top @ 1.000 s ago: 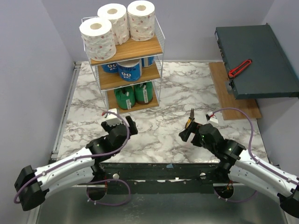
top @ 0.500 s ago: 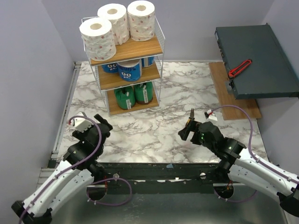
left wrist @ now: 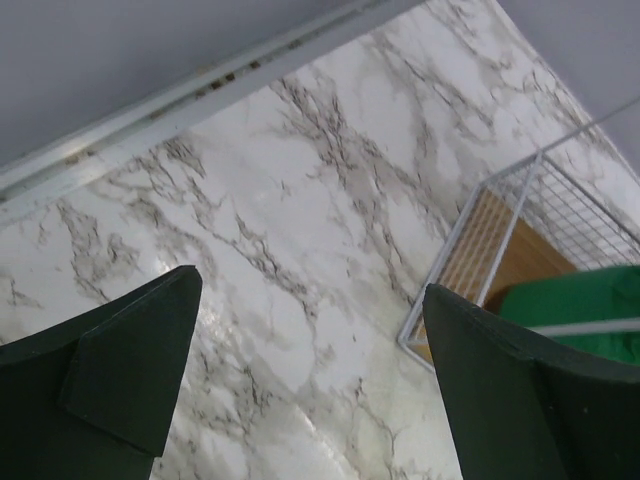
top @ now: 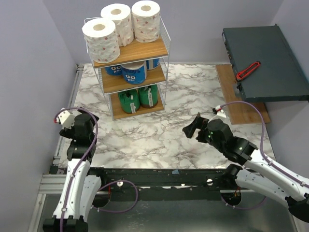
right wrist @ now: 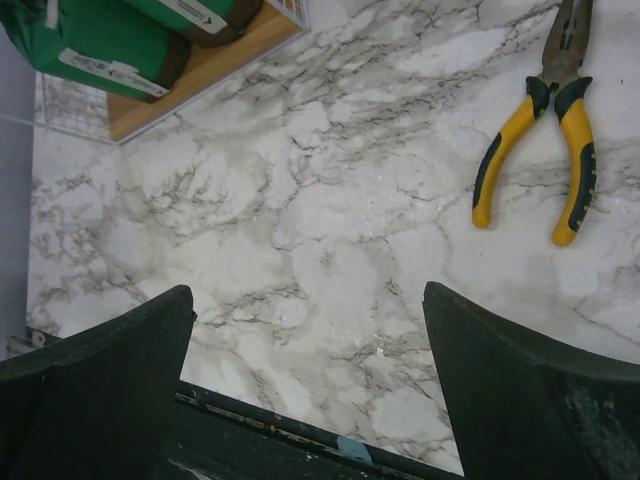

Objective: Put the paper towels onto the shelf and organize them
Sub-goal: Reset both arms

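The shelf (top: 129, 52) stands at the back left of the marble table. Three white speckled paper towels (top: 118, 23) sit on its top board, blue-wrapped rolls (top: 133, 72) on the middle board and green-wrapped rolls (top: 139, 98) on the bottom one. My left gripper (top: 86, 121) hangs open near the table's left edge, well short of the shelf. Its wrist view shows the left gripper (left wrist: 310, 285) empty above marble, with the shelf's corner (left wrist: 500, 250) and a green roll (left wrist: 580, 300) to the right. My right gripper (top: 193, 128) is open and empty. The right gripper (right wrist: 307, 292) hovers over marble, with green rolls (right wrist: 100, 40) at upper left.
Yellow-handled pliers (right wrist: 540, 120) lie on the marble beside my right gripper. A dark grey-green flat box (top: 265, 63) carrying a red cutter (top: 247, 70) sits at the back right over a wooden board (top: 241, 104). Walls close in the left and back.
My left arm has swung back and to the left, from the table's middle to its left edge. The right gripper has shifted slightly and turned. Both grippers stay open.
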You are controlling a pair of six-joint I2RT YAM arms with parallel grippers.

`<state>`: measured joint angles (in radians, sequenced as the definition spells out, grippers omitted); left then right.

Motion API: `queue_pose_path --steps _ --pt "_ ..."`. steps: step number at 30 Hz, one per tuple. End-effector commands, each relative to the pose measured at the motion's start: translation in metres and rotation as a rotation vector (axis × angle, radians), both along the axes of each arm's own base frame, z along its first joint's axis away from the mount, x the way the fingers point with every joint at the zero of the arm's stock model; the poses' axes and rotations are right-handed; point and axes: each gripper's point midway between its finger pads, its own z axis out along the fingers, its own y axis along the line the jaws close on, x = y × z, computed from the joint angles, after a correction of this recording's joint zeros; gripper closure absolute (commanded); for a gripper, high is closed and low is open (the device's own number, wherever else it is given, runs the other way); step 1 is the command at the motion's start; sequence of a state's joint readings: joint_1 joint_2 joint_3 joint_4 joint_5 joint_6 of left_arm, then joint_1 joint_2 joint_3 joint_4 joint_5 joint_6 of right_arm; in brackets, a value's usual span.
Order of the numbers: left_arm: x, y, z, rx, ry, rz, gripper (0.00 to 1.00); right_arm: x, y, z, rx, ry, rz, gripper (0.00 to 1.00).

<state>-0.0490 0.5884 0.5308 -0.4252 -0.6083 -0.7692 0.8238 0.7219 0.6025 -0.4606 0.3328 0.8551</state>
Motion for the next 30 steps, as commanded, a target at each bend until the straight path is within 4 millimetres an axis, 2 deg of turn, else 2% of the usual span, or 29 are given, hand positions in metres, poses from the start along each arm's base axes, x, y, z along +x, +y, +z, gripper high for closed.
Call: queue_pose_path --steps 1,3,6,10,11,13,17,21,23,25,30 --pt "0.032 0.028 0.022 0.131 -0.047 0.033 0.02 0.01 -0.003 0.017 0.032 -0.016 -0.084 0.0" --pt "0.046 0.036 0.017 0.232 0.033 0.008 0.02 0.013 -0.004 0.016 0.067 -0.004 -0.134 0.0" --pt "0.061 0.039 0.016 0.311 0.022 -0.019 0.02 0.015 -0.004 0.021 0.12 -0.009 -0.171 0.0" --pt "0.085 0.017 0.008 0.445 -0.112 -0.214 0.02 0.023 -0.004 0.044 0.125 -0.078 -0.17 0.0" --pt "0.088 0.012 0.0 0.449 -0.11 -0.252 0.01 0.026 -0.006 0.048 0.111 -0.092 -0.179 0.0" --pt "0.093 0.001 -0.011 0.419 -0.139 -0.303 0.02 0.032 -0.011 0.056 0.085 -0.111 -0.213 0.0" --pt "0.099 -0.015 -0.014 0.396 -0.193 -0.382 0.01 0.041 -0.018 0.061 0.021 -0.136 -0.252 0.0" --pt "0.097 -0.001 -0.013 0.388 -0.188 -0.286 0.02 0.046 -0.018 0.057 -0.036 -0.137 -0.253 0.0" --pt "0.097 0.004 -0.007 0.416 -0.219 -0.259 0.01 0.049 -0.018 0.053 -0.081 -0.135 -0.248 0.0" --pt "0.098 0.005 -0.009 0.392 -0.249 -0.235 0.01 0.053 -0.023 0.048 -0.132 -0.124 -0.276 0.0" --pt "0.112 -0.009 -0.008 0.448 -0.217 -0.321 0.02 0.058 -0.03 0.048 -0.177 -0.141 -0.314 0.0"
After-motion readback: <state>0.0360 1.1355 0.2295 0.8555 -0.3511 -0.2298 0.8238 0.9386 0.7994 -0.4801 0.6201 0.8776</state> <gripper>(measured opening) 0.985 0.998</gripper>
